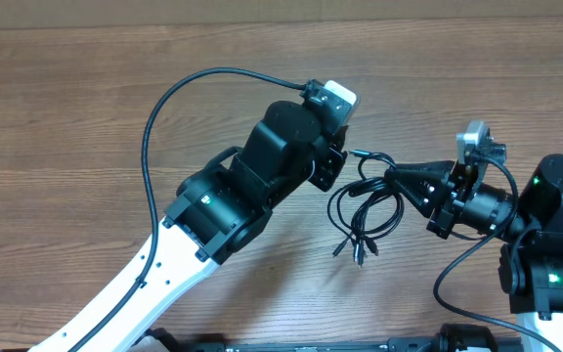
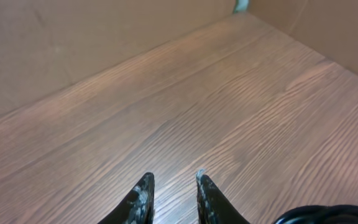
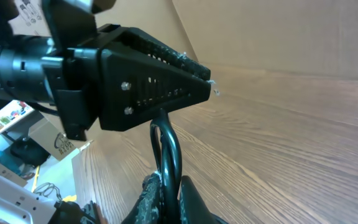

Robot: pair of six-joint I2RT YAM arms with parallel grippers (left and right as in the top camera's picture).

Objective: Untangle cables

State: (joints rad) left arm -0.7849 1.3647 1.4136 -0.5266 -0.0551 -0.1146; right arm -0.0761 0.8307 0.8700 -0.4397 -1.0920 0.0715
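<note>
The thin black cables (image 3: 169,149), wound in loose loops, hang above the brown wood-grain table (image 1: 86,117), between the two black grippers. One loop is clamped between the closed fingers of the right gripper (image 3: 166,186). The left gripper (image 2: 173,178) is held just beside the bundle, fingers narrowly parted over bare wood, with nothing gripped.

Nothing readable in any of the three views. In the right wrist view, top left corner, there's a white sheet (image 3: 31,15) with dark print on it, far too small and blurred to make out. Lower down by the left edge, a cardboard box (image 3: 53,142) carries a dark round logo, and that can't be read either.
</note>
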